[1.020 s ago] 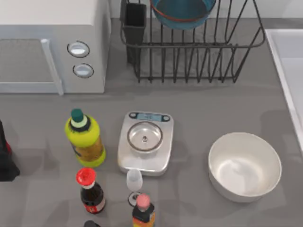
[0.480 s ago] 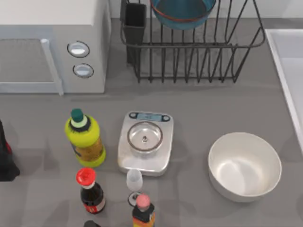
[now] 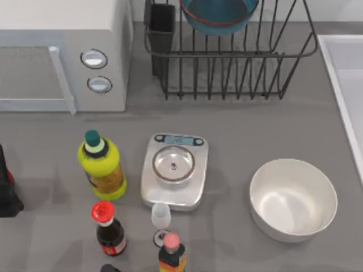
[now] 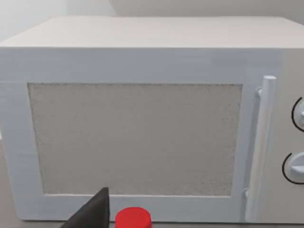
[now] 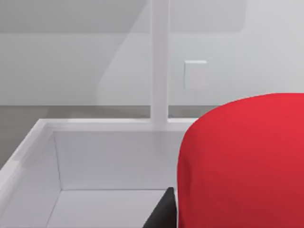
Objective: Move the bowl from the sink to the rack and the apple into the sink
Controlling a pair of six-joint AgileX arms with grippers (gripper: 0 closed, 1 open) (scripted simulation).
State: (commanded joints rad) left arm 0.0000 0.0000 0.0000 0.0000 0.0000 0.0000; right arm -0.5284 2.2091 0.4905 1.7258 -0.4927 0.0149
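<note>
The teal-blue bowl (image 3: 218, 14) rests in the black wire rack (image 3: 232, 68) at the back of the table, next to the rack's square cup (image 3: 162, 25). The sink (image 3: 347, 73) runs along the right edge. In the right wrist view the red apple (image 5: 242, 156) looms very close over the sink basin (image 5: 95, 199). My right gripper is shut on it, and one dark finger (image 5: 160, 214) shows beside it. My left gripper (image 3: 5, 195) is parked at the table's left edge, facing the microwave.
A white microwave (image 3: 57, 56) fills the back left. A steel scale (image 3: 174, 170), a yellow bottle (image 3: 102, 167), dark sauce bottles (image 3: 108, 226) and a small cup (image 3: 161, 215) crowd the front middle. A large white bowl (image 3: 293, 198) sits front right. A red cap (image 4: 133, 219) lies below the left wrist.
</note>
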